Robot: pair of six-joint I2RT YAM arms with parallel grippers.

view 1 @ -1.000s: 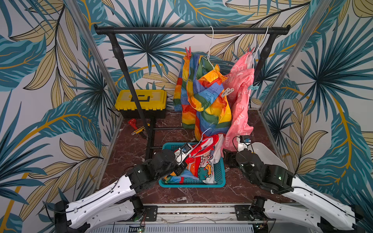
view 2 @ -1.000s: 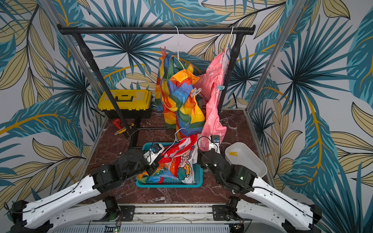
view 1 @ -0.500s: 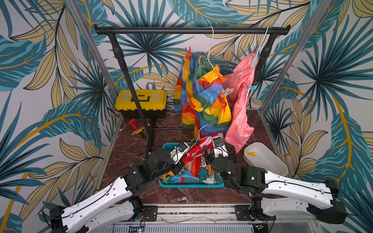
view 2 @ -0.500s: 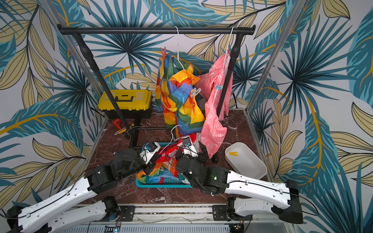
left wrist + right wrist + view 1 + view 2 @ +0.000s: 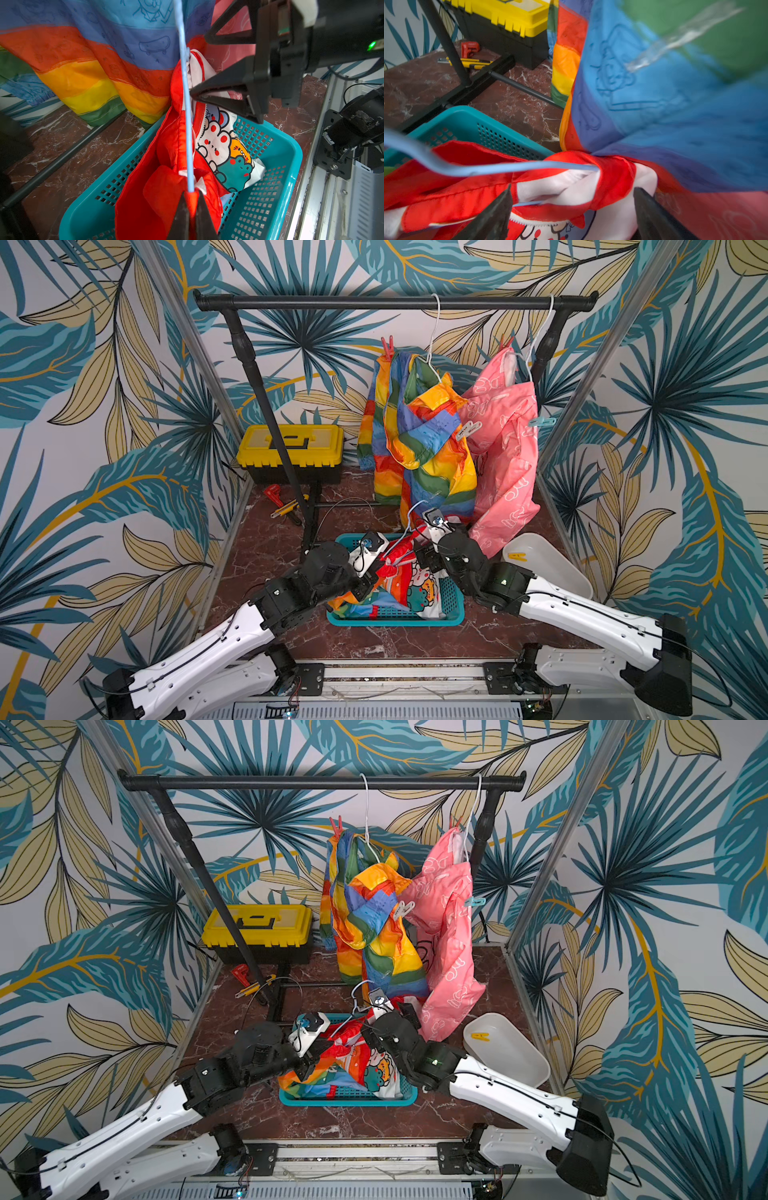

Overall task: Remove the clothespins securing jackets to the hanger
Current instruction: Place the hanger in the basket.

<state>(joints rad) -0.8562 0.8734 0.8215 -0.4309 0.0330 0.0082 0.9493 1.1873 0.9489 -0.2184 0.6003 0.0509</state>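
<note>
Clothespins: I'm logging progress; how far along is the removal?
Done: one yellow plastic clothespin lies in the white tub. In hand: the left gripper is shut on the red white-lined jacket at its blue hanger's end; the open right gripper straddles its collar. Remaining: four pegs on the hanging rainbow jacket and pink jacket: two red-pink, one grey, one light blue.

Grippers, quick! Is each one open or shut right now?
Left gripper: shut on the red jacket.
Right gripper: open, holding nothing.
</note>
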